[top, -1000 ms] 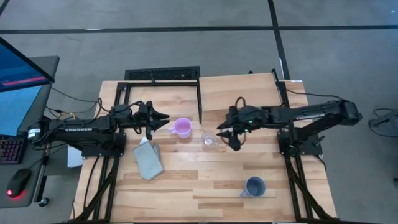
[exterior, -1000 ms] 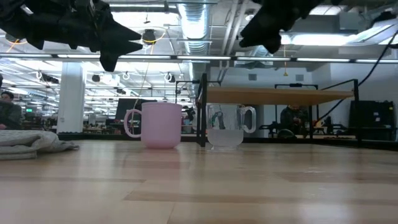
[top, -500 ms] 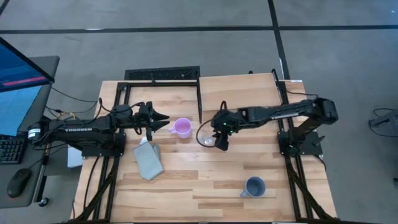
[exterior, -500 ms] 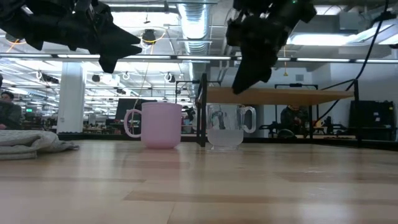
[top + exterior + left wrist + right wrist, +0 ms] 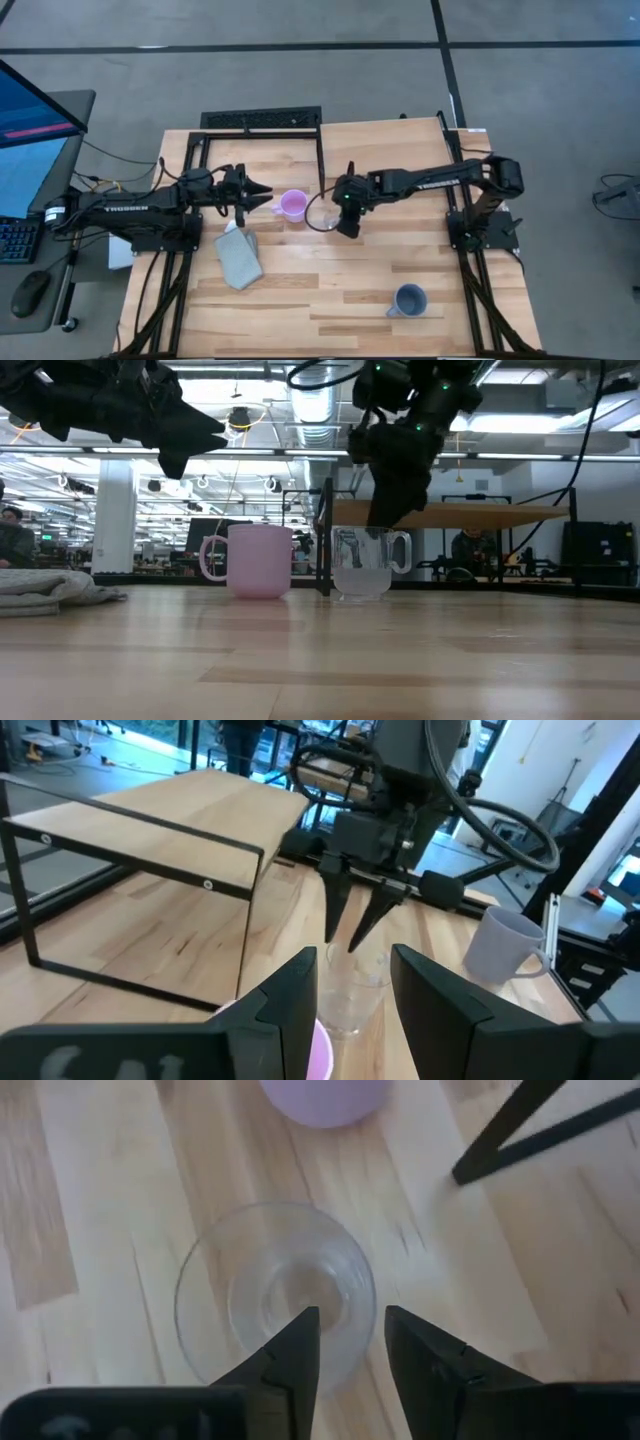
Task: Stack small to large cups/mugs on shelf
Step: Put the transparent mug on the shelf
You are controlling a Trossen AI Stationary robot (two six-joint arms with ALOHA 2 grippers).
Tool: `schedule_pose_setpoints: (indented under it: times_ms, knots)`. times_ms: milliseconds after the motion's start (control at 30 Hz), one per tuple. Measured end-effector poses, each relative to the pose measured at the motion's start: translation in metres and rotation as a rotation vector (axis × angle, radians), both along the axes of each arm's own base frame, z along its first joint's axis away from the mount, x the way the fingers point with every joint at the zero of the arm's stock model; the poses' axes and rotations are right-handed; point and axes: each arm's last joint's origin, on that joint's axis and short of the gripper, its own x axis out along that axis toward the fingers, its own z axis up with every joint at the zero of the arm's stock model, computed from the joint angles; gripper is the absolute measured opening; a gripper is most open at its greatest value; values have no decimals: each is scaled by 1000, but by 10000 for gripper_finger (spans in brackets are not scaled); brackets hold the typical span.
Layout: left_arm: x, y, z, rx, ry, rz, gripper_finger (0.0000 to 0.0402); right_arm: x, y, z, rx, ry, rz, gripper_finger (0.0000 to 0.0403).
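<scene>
The small clear glass cup (image 5: pixel 322 218) (image 5: pixel 365 563) (image 5: pixel 275 1295) stands upright on the table beside the pink-lilac mug (image 5: pixel 293 205) (image 5: pixel 258 560). My right gripper (image 5: pixel 341 226) (image 5: pixel 386 518) (image 5: pixel 350 942) (image 5: pixel 350 1330) hangs open just over the glass's rim, fingers pointing down, one over the hollow and one outside the wall. It touches nothing. My left gripper (image 5: pixel 264 190) (image 5: pixel 355 985) hovers open above the table, left of the pink mug. The blue-grey mug (image 5: pixel 408 300) (image 5: pixel 505 945) stands near the table's near right corner. The shelf (image 5: pixel 385 150) (image 5: pixel 440 513) (image 5: pixel 150 820) stands behind the glass.
A folded grey-blue cloth (image 5: pixel 238 258) (image 5: pixel 50 588) lies on the table's left half. A black frame (image 5: pixel 262 118) sits at the far edge. The shelf's black leg (image 5: pixel 530 1125) stands close to the glass. Bare wood stretches between the glass and the blue-grey mug.
My right gripper has travelled toward the table's left edge and come down, from right of the glass cup to just above its rim, its fingers tipping to point downward. The cups and mugs have stayed where they were.
</scene>
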Motion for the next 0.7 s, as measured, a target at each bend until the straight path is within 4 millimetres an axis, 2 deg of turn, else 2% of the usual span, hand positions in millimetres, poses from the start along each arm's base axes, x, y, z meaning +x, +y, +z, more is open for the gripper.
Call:
schedule_pose_setpoints:
  times_ms: [167,367,700]
  knots:
    - [0,0,-2,14,17,-10,121,4,0,-9,0,31,7,136]
    - [0,0,-2,29,19,-12,121,4,-2,-8,0,32,3,128]
    - [0,0,-2,30,21,-11,121,2,-4,-9,-1,54,10,43]
